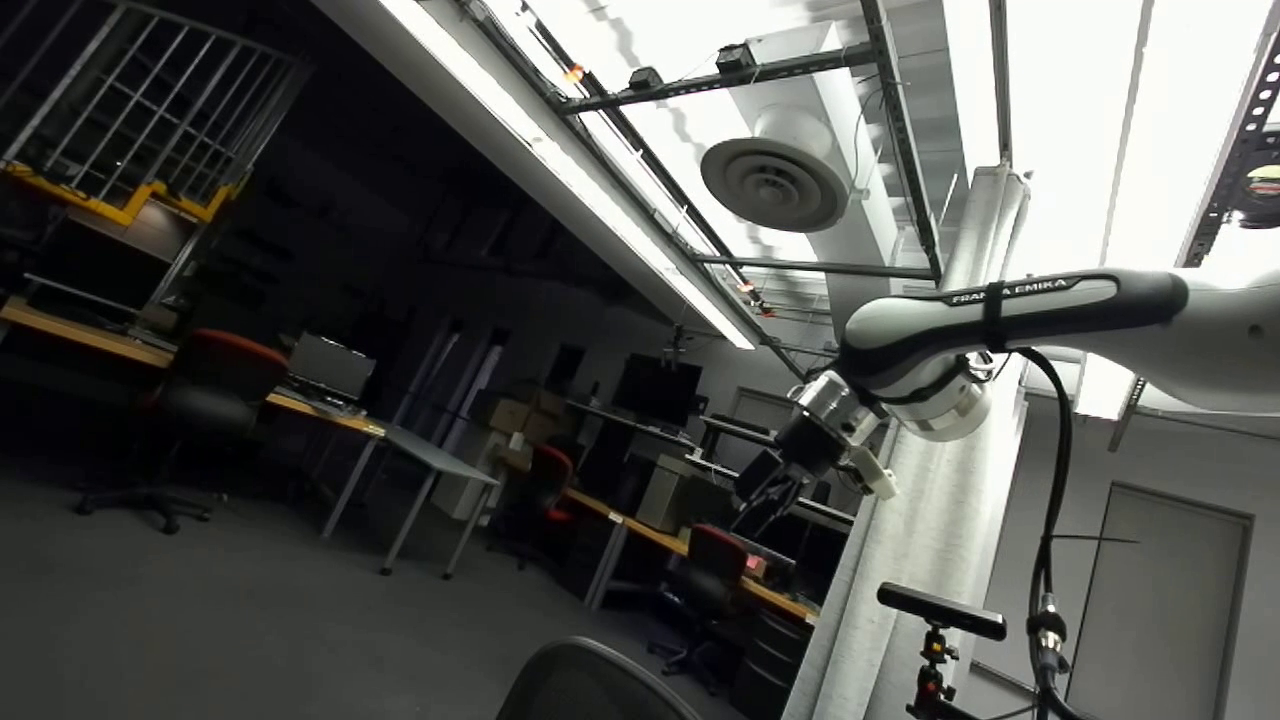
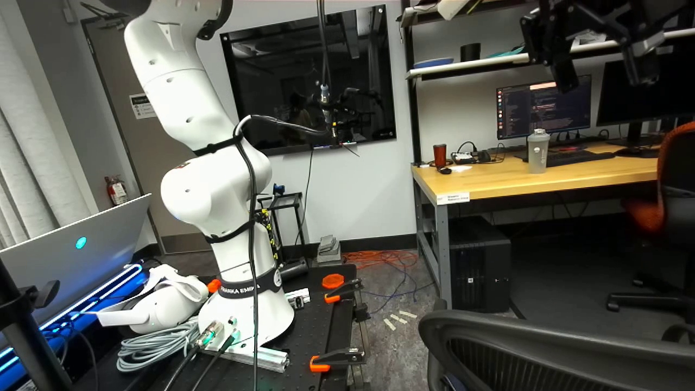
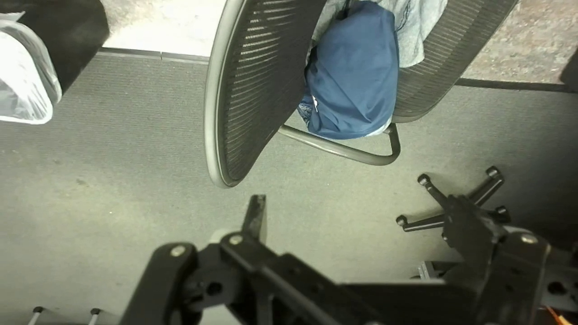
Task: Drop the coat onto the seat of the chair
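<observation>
the gripper (image 3: 356,201) is nearest in the wrist view; its fingers (image 3: 256,216) stand spread, with nothing pinched between them. beyond it rises the backrest (image 3: 271,67) of the chair (image 3: 211,99), then the armrest (image 3: 338,148). the coat (image 3: 356,72) lies bunched on the seat (image 3: 422,90), partly cut off by the view edge, one side reaching past the seat edge toward the armrest; whether they touch cannot be told. judged from this lie, the drop appears complete and no grip is called for. handling: expect soft, limp cloth of moderate weight, not fragile. the pale denim (image 3: 413,38) should hold well between the fingers; the smoother dark blue cloth (image 3: 352,104) may slip. if the coat must be re-laid, pinch a thick raised fold near the middle of it, not a single layer, so that the load hangs evenly. keep the fingers clear of the seat surface. lift straight up before any sideways move; a trailing edge could snag on the armrest. cloth that slides off would fall to the floor (image 3: 135,203), well below.
</observation>
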Controlling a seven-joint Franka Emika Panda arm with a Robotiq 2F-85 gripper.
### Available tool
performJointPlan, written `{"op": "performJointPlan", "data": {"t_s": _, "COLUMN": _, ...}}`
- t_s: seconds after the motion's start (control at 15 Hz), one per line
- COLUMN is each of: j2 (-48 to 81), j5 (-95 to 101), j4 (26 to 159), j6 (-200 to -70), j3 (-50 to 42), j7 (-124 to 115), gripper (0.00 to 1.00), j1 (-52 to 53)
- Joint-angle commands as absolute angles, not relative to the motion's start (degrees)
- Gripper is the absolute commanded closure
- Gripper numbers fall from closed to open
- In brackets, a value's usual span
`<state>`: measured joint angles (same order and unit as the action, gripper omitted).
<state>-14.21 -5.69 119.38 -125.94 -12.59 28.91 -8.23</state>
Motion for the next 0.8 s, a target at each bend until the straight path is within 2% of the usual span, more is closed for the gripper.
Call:
{"op": "performJointPlan", "data": {"t_s": 0.0, "j2": -15.04, "j5": -5.46, "j4": 120.16, "j6": -125.82, "j3": -13.58, "j7": 29.14, "gripper": 0.0, "j1": -7.55}}
{"op": "performJointPlan", "data": {"t_s": 0.73, "j2": -17.53, "j5": -5.38, "j4": 122.52, "j6": -125.83, "j3": -14.44, "j7": 29.97, "gripper": 0.0, "j1": -7.44}}
